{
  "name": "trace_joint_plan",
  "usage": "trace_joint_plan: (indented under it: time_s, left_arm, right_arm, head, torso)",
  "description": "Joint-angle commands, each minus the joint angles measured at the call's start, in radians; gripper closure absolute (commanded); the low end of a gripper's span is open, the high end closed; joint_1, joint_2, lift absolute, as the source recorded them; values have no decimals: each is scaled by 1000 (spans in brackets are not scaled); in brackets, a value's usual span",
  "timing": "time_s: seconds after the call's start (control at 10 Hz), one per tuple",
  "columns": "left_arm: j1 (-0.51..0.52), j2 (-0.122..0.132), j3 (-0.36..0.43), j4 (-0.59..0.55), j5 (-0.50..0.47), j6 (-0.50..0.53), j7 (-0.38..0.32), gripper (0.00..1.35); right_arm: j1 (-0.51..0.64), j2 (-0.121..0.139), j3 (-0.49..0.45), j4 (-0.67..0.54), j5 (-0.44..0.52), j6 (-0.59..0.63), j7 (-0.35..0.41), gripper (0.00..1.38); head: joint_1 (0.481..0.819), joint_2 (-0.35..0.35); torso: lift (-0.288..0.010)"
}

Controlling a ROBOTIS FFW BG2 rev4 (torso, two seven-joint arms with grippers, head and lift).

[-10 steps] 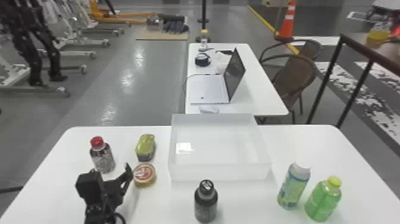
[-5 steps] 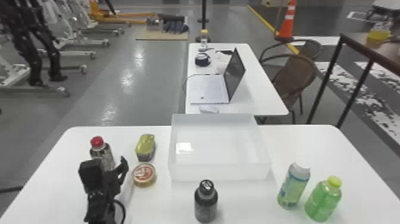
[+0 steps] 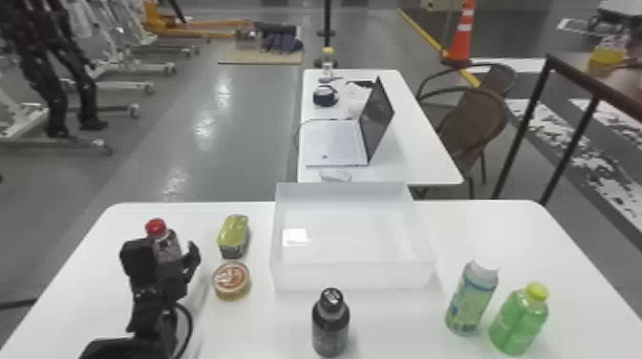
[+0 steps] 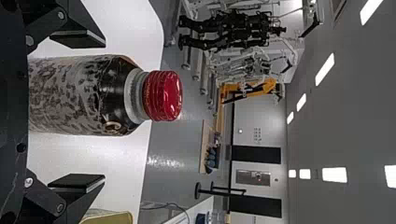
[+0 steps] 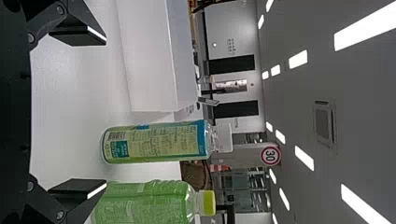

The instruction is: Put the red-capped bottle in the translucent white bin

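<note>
The red-capped bottle (image 3: 166, 244) stands upright on the tabletop (image 3: 248, 329), over on the left side; the left pincer (image 3: 167, 253) is around it, open, with a finger to each side; in the left wrist view there is a gap between the bottle and either finger (its red cap reaches out past both fingertips); the right pincer (image 5: 106, 113) is open too, its fingers wide apart.

The bin (image 3: 353, 277) sits to the right of the red-capped bottle; between the two are the oval tin (image 3: 233, 232) and, nearer the robot, the round tin (image 3: 231, 280), lying flat near the left pincer; the dark bottle (image 3: 330, 324) stands on the near side of the bin; to the bin's right and nearer the robot are the labelled bottle (image 3: 470, 300) and, just beside it, the green bottle (image 3: 519, 320) with a yellow cap; past the bin, an open laptop (image 3: 377, 119) rests on a second white table (image 3: 415, 153), with a mouse (image 3: 335, 175) near it.
</note>
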Motion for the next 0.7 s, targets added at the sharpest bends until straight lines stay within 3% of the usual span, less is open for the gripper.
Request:
trace_joint_plan:
  time_s: [0.0, 0.1, 0.3, 0.6]
  left_arm:
    - [-9, 7, -1, 16, 12, 12, -11, 265]
    - [-7, 9, 1, 19, 9, 12, -11, 311]
    - [-6, 12, 27, 30, -37, 10, -13, 832]
    - [2, 21, 26, 30, -72, -14, -20, 823]
  right_arm:
    - [-2, 2, 0, 2, 0, 0, 2, 206]
    - [-2, 3, 0, 2, 0, 0, 4, 206]
    - [-2, 5, 0, 3, -2, -2, 5, 206]
    - [-2, 5, -2, 5, -2, -2, 7, 206]
  head:
    - [549, 0]
    - [549, 0]
    - [549, 0]
    - [549, 0]
  torso:
    - [-100]
    - [-100]
    - [-100]
    - [-100]
